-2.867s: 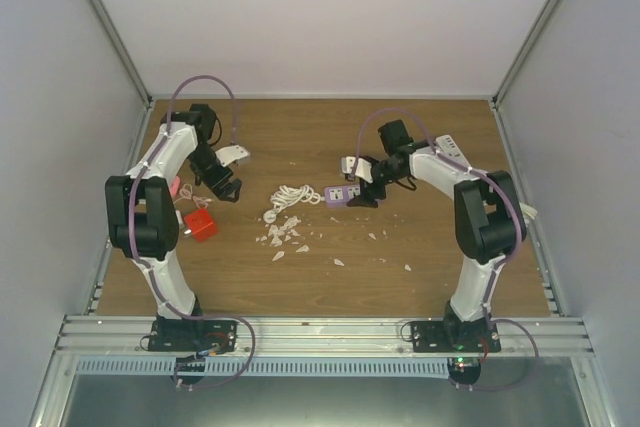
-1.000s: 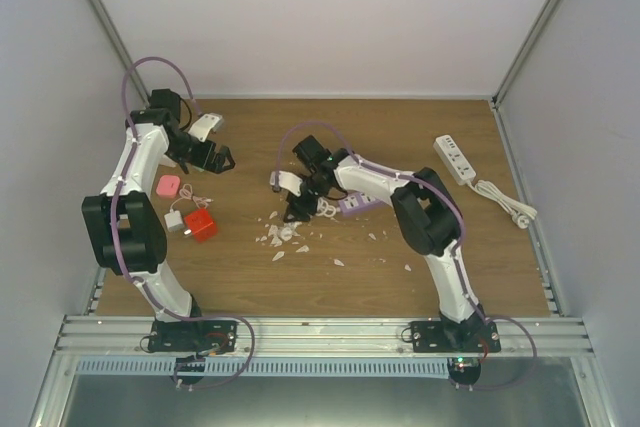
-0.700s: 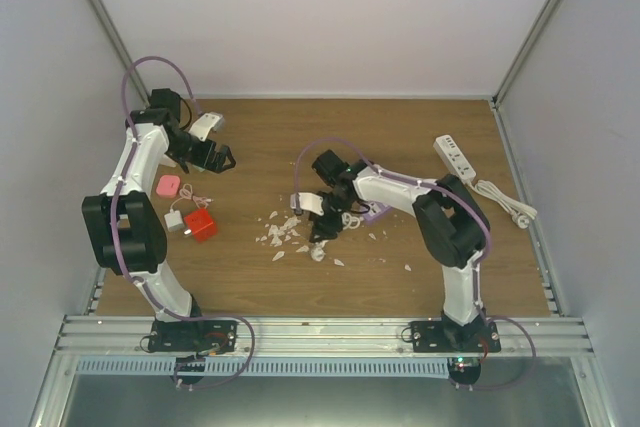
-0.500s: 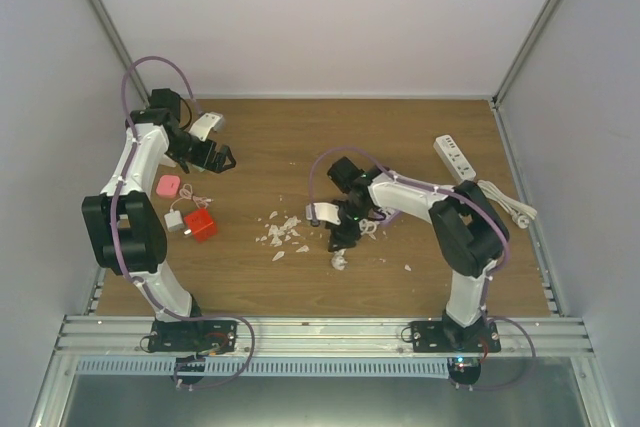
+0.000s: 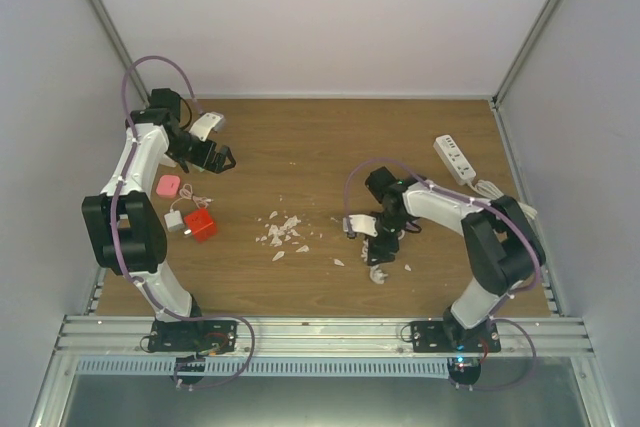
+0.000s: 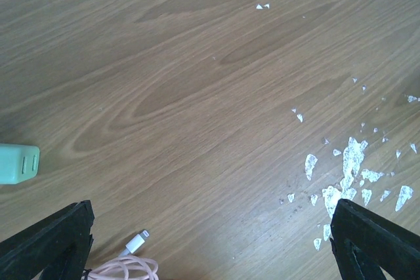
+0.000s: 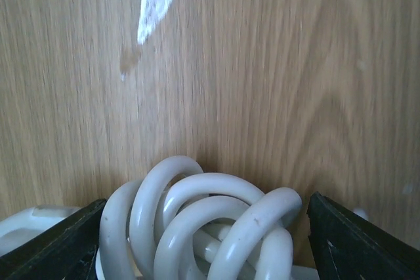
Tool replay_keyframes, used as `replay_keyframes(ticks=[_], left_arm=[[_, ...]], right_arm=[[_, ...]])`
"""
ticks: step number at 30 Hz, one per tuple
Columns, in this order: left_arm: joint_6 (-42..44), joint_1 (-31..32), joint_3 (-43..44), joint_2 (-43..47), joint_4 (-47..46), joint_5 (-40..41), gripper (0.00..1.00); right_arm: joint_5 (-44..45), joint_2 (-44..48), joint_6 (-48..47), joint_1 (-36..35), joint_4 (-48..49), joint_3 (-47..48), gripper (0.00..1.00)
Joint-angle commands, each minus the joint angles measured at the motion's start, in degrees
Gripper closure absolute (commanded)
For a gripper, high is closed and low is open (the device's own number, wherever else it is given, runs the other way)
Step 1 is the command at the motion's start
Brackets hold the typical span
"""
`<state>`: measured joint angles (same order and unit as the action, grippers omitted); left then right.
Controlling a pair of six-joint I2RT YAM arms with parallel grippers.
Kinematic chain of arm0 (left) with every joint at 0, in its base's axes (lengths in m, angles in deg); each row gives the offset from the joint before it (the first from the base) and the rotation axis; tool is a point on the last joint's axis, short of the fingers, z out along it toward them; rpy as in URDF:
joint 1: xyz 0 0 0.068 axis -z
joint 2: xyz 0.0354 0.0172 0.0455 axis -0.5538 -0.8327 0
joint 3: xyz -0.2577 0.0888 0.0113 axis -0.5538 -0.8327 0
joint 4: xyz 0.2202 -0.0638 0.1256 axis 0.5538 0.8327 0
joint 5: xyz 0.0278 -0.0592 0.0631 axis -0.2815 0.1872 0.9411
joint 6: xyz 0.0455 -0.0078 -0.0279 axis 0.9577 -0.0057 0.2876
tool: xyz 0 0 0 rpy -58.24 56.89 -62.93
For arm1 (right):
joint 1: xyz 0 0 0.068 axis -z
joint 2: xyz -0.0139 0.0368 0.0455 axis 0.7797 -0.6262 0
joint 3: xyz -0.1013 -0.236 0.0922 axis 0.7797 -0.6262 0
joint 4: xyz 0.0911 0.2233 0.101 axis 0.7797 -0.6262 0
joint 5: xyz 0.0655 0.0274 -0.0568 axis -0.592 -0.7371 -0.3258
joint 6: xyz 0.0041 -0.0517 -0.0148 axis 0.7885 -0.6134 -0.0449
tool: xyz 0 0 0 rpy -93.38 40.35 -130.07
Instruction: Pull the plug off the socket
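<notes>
Coiled cable (image 7: 197,221) sits between right gripper (image 5: 382,250) jaws, lower centre-right of table; gripped or let go, cannot tell. Left gripper (image 5: 220,159) spread wide, empty, upper left. Likely step: setting pulled cable down. Next: confirm release, lift clear.

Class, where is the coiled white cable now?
Top view: the coiled white cable lies right of centre on the wooden table, at the right claw, right of the white flakes.

Near the table's (image 5: 300,137) left edge lie a pink block (image 5: 167,185), a small white charger (image 5: 176,220) and a red cube (image 5: 200,225), the charger just beside the cube. A thin pinkish cable (image 6: 128,268) is coiled there too. White flakes (image 5: 282,232) litter the middle. A white power strip (image 5: 455,158) lies by the right edge, its cord (image 5: 505,205) running along that edge.
</notes>
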<state>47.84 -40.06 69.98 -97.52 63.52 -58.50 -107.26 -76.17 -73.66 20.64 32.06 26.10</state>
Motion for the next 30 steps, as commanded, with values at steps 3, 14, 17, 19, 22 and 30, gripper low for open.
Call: replay_keyframes(ticks=[3, 14, 17, 19, 22, 30], left_arm=[[1.63, 0.02, 0.26, 1.21, -1.61, -0.95, 0.01], [0.63, 0.4, 2.76, 0.72, -0.58, -3.77, 0.01], [0.25, 0.76, 3.3, 0.64, -0.75, -4.27, 0.01], [0.09, 0.9, 3.42, 0.51, -1.05, -4.25, 0.01], [-0.35, 0.99, 3.63, 0.15, -1.21, -4.39, 0.01], [-1.77, 1.34, 4.67, -0.06, -2.0, -4.45, 0.01]], right_arm=[[4.37, 5.57, 0.33, 5.16, -3.49, -4.39, 0.2], [1.28, 15.98, 9.42, 15.91, -4.4, -6.54, 0.16], [-0.27, 18.98, 14.56, 18.32, -3.7, -5.04, 0.15], [2.3, 21.12, 16.81, 19.86, -1.81, -4.56, 0.13], [5.25, 22.85, 20.63, 24.15, 0.4, -2.87, 0.04], [4.25, 14.25, 38.37, 39.23, 0.52, 6.24, 0.0]])
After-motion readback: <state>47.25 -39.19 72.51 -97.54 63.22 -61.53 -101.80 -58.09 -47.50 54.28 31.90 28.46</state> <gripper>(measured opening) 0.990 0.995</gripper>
